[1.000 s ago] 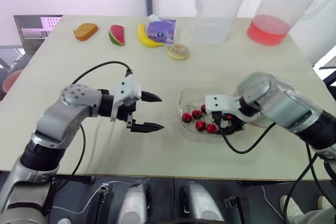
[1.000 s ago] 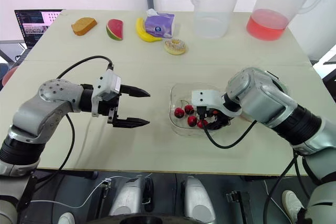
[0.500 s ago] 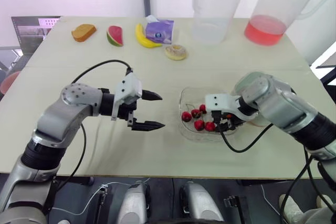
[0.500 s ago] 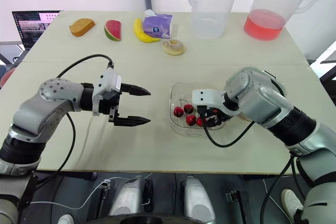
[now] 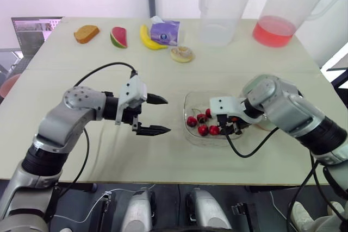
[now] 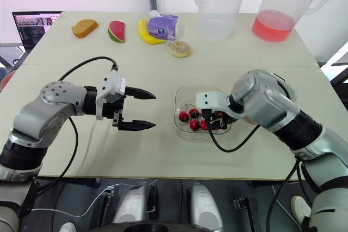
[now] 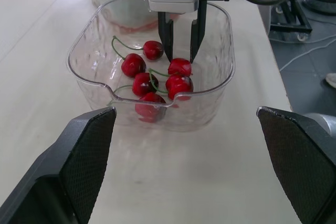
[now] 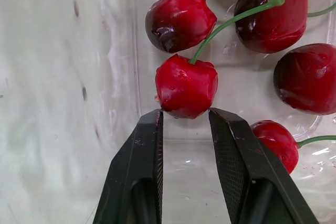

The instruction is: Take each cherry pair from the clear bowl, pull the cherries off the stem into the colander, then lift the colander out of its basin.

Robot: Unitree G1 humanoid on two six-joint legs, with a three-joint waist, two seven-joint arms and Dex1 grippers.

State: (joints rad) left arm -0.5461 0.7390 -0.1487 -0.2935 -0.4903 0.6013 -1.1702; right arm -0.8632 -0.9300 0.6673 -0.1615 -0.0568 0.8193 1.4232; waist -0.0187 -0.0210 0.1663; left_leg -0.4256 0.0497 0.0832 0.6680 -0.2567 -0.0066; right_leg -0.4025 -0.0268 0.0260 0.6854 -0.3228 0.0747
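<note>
Cherries (image 7: pixel 143 83) are all in the clear bowl (image 7: pixel 227 72), joined by green stems (image 8: pixel 231 17), near the front edge of the table (image 5: pixel 217 74) and between the two arms. Compared with one second ago, little is different. The right gripper (image 8: pixel 185 116) was already low inside the bowl and it remains there. Its fingers have closed partway, the arm behind it has come a little closer to the bowl, and the small shift of the whole scene is from the camera. No cherry has left the bowl, so I judge that the first pick is only in preparation and the task is at its beginning.

The right gripper's fingers are a little apart, with one cherry (image 8: pixel 186 85) at their tips. They stand at both sides of its near end and do not clamp it. The right forearm (image 5: pixel 293 113) comes in from the right, bent low over the table. The left gripper (image 5: pixel 167 115) hovers beside the bowl on the left, widely open and holding nothing, with its fingers turned toward the bowl.

Farther back, well apart, are a banana (image 5: pixel 148 35), a clear jug (image 5: pixel 220 23) and a jug with red drink (image 5: pixel 276 28).
</note>
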